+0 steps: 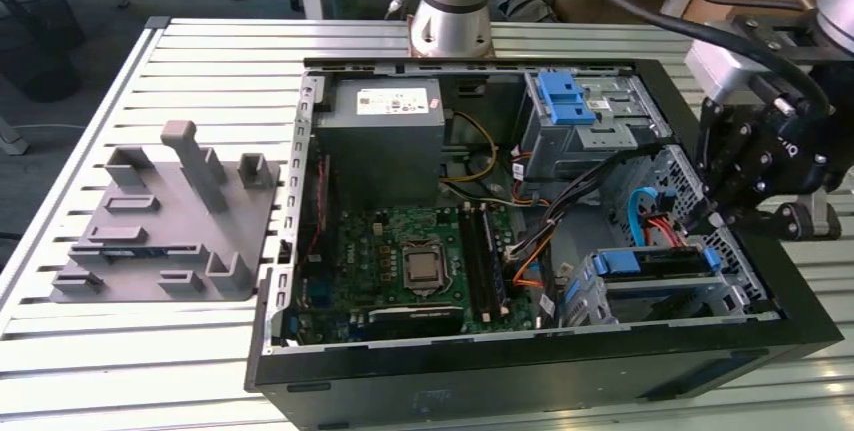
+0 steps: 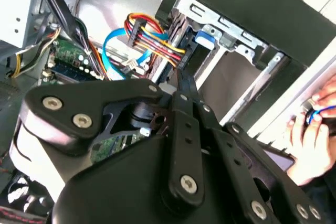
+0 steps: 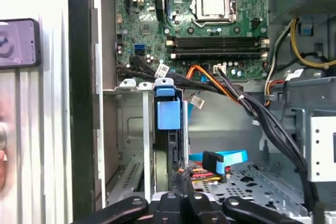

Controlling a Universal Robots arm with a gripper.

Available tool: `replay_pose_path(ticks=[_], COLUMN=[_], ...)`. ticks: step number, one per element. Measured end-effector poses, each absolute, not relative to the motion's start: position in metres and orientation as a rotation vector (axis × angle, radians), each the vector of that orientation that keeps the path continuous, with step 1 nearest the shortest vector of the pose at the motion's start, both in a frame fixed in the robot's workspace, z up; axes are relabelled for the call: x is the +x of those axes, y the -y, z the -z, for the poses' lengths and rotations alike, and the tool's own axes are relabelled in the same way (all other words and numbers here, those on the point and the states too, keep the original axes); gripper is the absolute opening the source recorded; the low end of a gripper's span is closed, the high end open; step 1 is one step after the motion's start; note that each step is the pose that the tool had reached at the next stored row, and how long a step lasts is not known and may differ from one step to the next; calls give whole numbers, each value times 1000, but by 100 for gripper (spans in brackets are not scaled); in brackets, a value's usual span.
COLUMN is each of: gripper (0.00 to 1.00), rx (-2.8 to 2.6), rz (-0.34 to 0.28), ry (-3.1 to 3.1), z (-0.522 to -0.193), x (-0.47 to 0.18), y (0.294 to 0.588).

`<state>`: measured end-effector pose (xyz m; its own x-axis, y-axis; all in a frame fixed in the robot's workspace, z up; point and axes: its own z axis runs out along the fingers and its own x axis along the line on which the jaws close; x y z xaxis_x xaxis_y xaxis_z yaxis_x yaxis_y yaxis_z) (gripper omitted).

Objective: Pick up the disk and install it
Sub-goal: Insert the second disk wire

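The disk (image 1: 650,263), framed by its blue carrier, sits inside the lower metal drive cage (image 1: 727,296) at the near corner of the open computer case on the exterior view's right. In the first wrist view the disk (image 3: 169,114) stands edge-on in the cage slot with its blue tab facing the motherboard. My gripper (image 1: 714,219) hangs just above the cage, over the disk's cable end. In both wrist views its fingers (image 2: 181,85) meet at a point, shut with nothing between them. The fingertips (image 3: 185,182) are at the disk's rear edge, beside the red, yellow and blue cables.
The black case (image 1: 534,376) lies open on a slatted table. It holds a motherboard (image 1: 414,261), a grey power supply (image 1: 384,116) and an upper cage with a blue latch (image 1: 574,101). A grey fixture (image 1: 167,221) lies at the exterior view's left. A person's hand (image 2: 312,129) and a phone (image 3: 18,43) are outside the case.
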<state>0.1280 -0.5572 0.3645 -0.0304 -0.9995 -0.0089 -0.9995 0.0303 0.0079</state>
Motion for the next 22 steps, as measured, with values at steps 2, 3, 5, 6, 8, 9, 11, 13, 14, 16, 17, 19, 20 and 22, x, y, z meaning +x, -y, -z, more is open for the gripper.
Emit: replay_pose_path(ticks=[2,3,5,6,8,9,11,13,14,16,17,19,20,22], gripper=[11,11,11,11,11,11,11,11,11,11,11,11,11,11], rx=[-2186,-2186,-2185,-2185,-2185,-2185,-2185,-2185,-2185,-2185,-2185,-2185,-2185,-2185], rz=[-16,-16,-15,-14,-12,-12,-13,-13,-13,-13,-13,-13,-13,-13], ry=[-2253,-2253,-2253,-2252,-2252,-2252,-2251,-2252,-2252,-2252,-2252,-2252,-2252,-2252], z=[-365,-365,-365,-365,-365,-367,-372,-378,-380,-384,-385,-386,-386,-386], x=[122,119,114,112,110,109,109,109,109,109,109,109,108,108], y=[557,557,557,557,557,557,557,557,557,557,556,554,553,550])
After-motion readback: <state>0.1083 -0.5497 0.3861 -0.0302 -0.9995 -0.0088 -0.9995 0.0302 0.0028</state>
